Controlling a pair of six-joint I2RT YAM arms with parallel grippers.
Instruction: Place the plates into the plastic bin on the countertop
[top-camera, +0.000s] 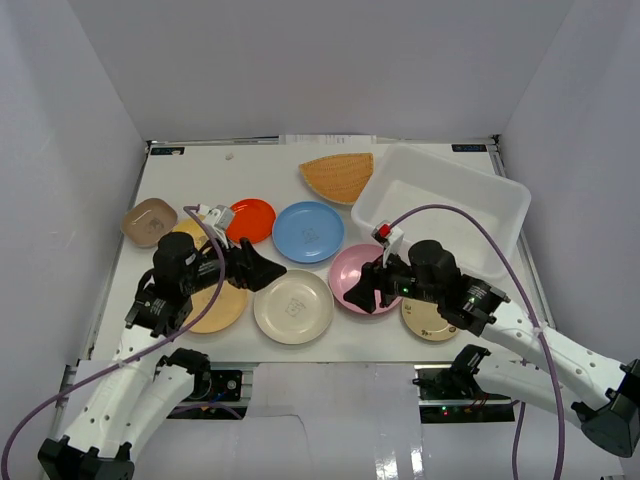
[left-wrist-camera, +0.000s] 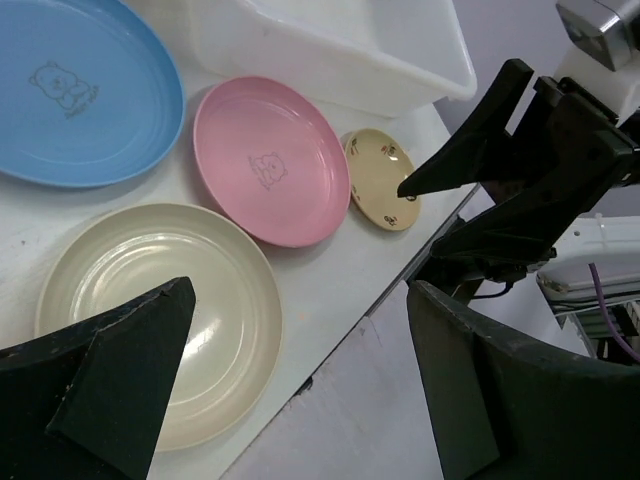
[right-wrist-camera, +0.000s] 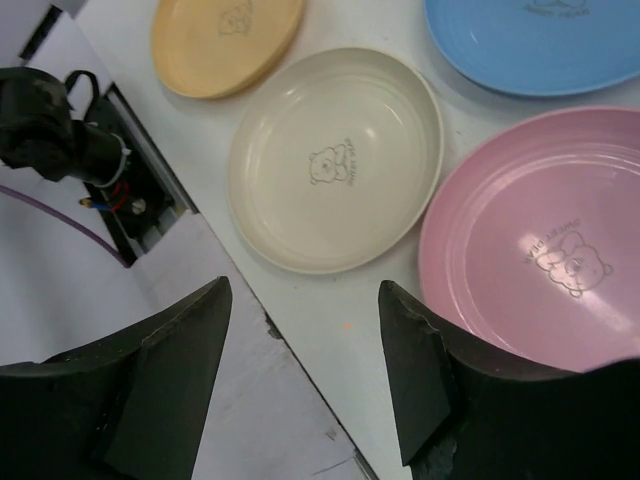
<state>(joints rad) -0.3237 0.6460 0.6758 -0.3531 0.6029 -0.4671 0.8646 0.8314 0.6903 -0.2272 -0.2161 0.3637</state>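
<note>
While both hands hang spread wide and hold nothing, nine plates lie on the white table (top-camera: 200, 165) and one white bin (top-camera: 440, 200) stands beyond the right hand (top-camera: 368, 290), off to its right.

There are two hands. The left hand (top-camera: 262, 268) is held high over the table. The single cream plate (top-camera: 293, 306) lies just in front of its fingers, between the two hands. The right hand hovers over the near rim of the one pink plate (top-camera: 355, 268).

The other plates are one of each kind:
- The blue plate (top-camera: 308, 231) lies beyond both hands.
- The red-orange plate (top-camera: 250, 220) lies just beyond the left hand.
- The tan plate (top-camera: 218, 308) lies under the left arm, behind that hand.
- The brown rounded-square plate (top-camera: 150, 222) lies well to that hand's left.
- A yellow plate (top-camera: 185, 232) next to the brown one is mostly hidden by the arm.
- The small yellow plate (top-camera: 430, 322) lies behind the right hand, partly under its wrist.
- The orange fan-shaped plate (top-camera: 338, 177) lies far ahead, just beside the bin's left wall.
</note>
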